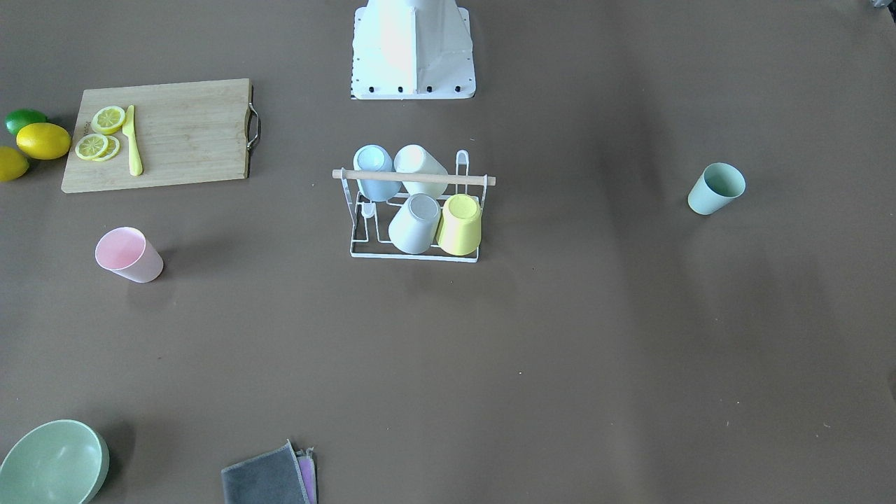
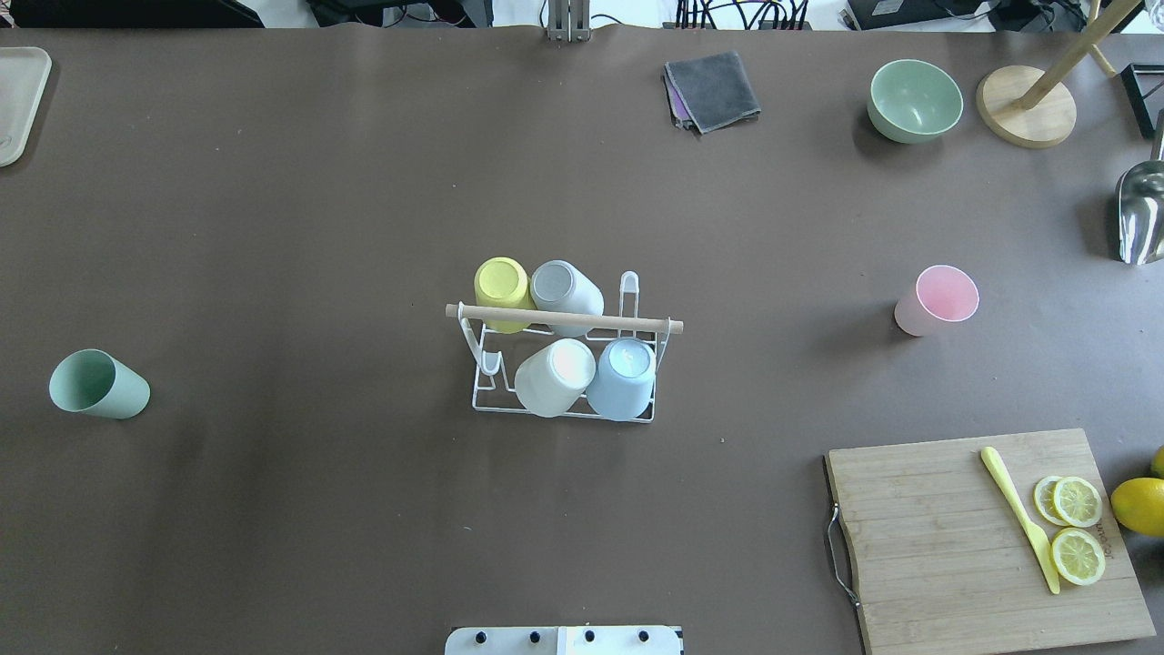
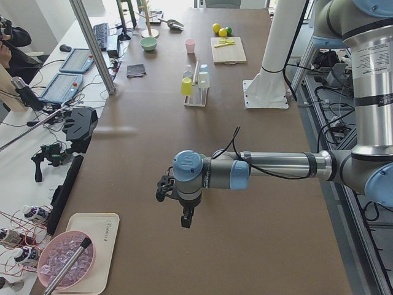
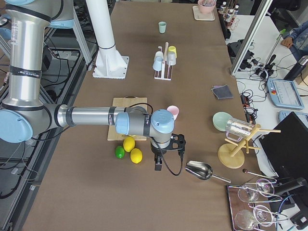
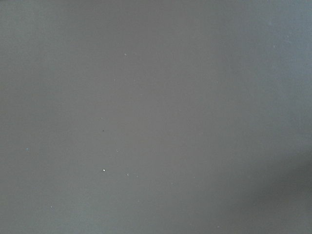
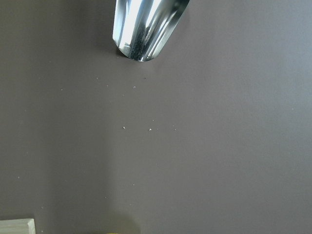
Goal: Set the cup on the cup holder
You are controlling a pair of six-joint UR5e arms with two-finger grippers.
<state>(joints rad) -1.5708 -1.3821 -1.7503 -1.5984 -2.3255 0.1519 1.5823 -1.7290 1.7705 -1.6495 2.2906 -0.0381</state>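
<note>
Left gripper point(image 3: 184, 218): hangs above bare brown table point(image 2: 273, 227) at the robot's left end, well apart from the rack; whether its jaws are wide or narrow cannot be told, and its wrist camera shows only tabletop. Green cup point(image 2: 98, 385): upright, mouth up, alone on the left half. Cup holder point(image 2: 491, 408): white wire rack at the table's middle, with a wooden rod point(image 2: 564, 317) across its top; four cups sit upside down on its prongs: yellow cup point(image 2: 502, 282) and grey cup point(image 2: 566, 286) on the far row, white cup point(image 2: 555, 375) and blue cup point(image 2: 624, 377) on the near row. Pink cup point(image 2: 937, 300): upright, on the right half, apart from the rack. Cutting board point(image 2: 946, 537): carries lemon slices point(image 2: 1076, 528) and a yellow knife point(image 2: 1018, 514). Right gripper point(image 4: 159, 163): hangs between the lemons point(image 4: 129, 143) and a metal scoop point(image 4: 199, 169); jaw state cannot be told.
</note>
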